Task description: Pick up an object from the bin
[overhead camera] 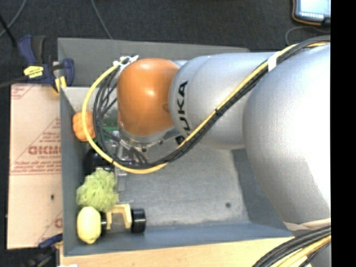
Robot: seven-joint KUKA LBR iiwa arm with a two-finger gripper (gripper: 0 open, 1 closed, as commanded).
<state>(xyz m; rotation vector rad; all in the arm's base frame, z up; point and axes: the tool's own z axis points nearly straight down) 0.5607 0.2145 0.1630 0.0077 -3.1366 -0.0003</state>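
Observation:
My gripper (127, 147) hangs low over the left part of the bin, mostly hidden under the arm's orange cover. Just below it lies a pale green fuzzy clump (98, 189). A small black thing (91, 161) sits to its left, partly in shadow. An orange rounded thing (80, 126) rests against the left wall, half hidden behind the cables. Nothing shows in the gripper.
A pale yellow egg-shaped thing (88, 224) and a cream block with a black cap (127, 218) lie in the near left corner. The arm covers the bin's upper and right parts. Bare grey floor shows in the lower middle.

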